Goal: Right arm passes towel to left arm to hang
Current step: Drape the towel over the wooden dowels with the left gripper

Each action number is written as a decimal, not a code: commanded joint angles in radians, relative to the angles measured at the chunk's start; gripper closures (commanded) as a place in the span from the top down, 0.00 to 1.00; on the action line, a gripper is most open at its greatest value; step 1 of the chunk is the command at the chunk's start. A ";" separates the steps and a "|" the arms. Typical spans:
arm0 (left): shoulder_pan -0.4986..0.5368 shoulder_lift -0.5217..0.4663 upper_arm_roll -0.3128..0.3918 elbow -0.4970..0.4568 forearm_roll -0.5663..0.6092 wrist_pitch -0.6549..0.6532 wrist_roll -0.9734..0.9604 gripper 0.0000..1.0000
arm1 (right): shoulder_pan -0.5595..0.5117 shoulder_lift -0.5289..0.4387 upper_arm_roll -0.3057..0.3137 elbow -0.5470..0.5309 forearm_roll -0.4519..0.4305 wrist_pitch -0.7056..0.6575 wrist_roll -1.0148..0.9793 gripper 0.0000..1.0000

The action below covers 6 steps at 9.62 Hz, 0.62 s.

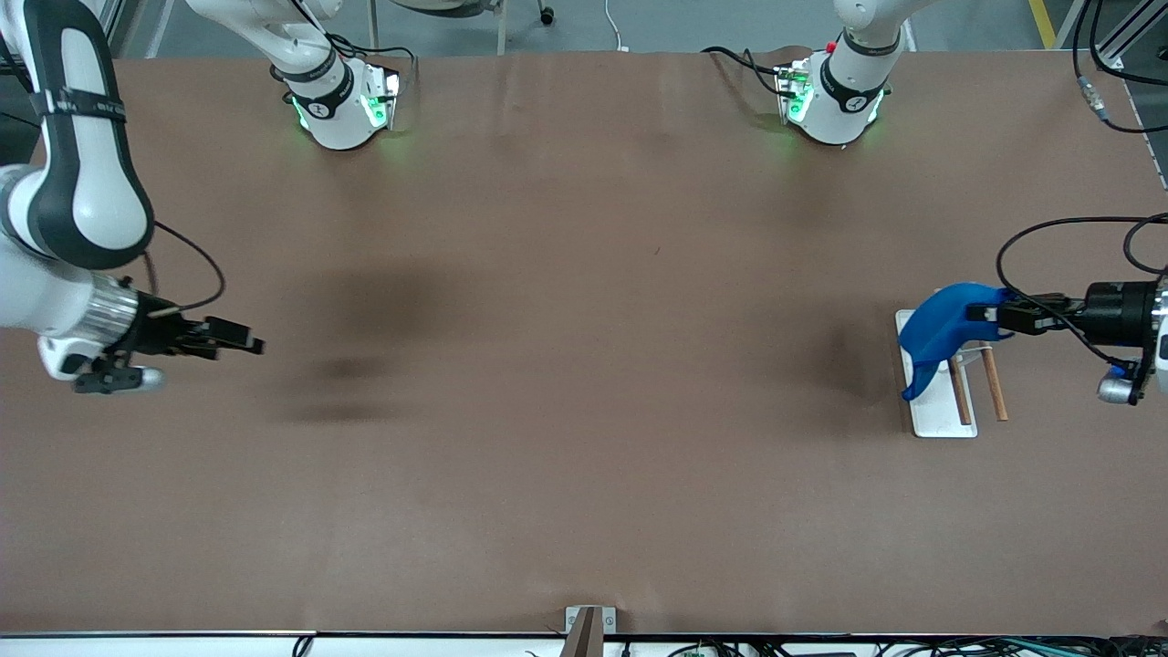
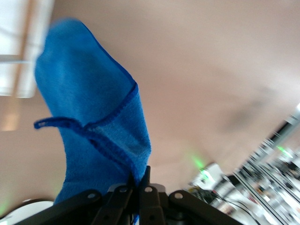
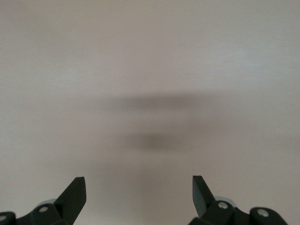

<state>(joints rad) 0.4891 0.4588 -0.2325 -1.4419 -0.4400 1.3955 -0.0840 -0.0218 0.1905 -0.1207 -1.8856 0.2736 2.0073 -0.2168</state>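
The bright blue towel [image 1: 940, 330] hangs from my left gripper [image 1: 984, 315], which is shut on one edge of it and holds it over the small rack [image 1: 940, 415] at the left arm's end of the table. In the left wrist view the towel [image 2: 93, 122] fills the space ahead of the closed gripper [image 2: 139, 180], its corner loop sticking out to one side. My right gripper [image 1: 251, 344] is open and empty, held above bare table at the right arm's end. The right wrist view shows its two fingertips [image 3: 75, 192] wide apart over plain brown surface.
The rack has a white base and two brown wooden rods [image 1: 993, 383] and stands under the towel. The arm bases [image 1: 342, 100] sit along the table edge farthest from the front camera. A small bracket [image 1: 589, 625] sits at the nearest edge.
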 commanded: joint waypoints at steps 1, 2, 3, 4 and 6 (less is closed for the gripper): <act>0.011 0.014 0.012 -0.018 0.116 0.075 0.010 0.00 | 0.011 -0.106 -0.014 0.000 -0.150 -0.042 0.205 1.00; 0.016 0.015 0.012 -0.017 0.166 0.082 0.015 0.00 | 0.002 -0.153 -0.002 0.000 -0.198 -0.070 0.291 1.00; 0.040 0.018 0.012 -0.006 0.179 0.082 0.023 0.00 | -0.053 -0.202 0.050 0.002 -0.203 -0.100 0.292 1.00; 0.057 0.023 0.012 0.011 0.182 0.082 0.030 0.00 | -0.097 -0.241 0.091 0.023 -0.211 -0.140 0.290 1.00; 0.072 0.037 0.012 0.018 0.208 0.102 0.050 0.00 | -0.098 -0.243 0.081 0.202 -0.282 -0.319 0.295 1.00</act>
<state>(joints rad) 0.5563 0.4607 -0.2178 -1.4321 -0.2599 1.4728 -0.0525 -0.0944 -0.0523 -0.0610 -1.7912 0.0377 1.7885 0.0536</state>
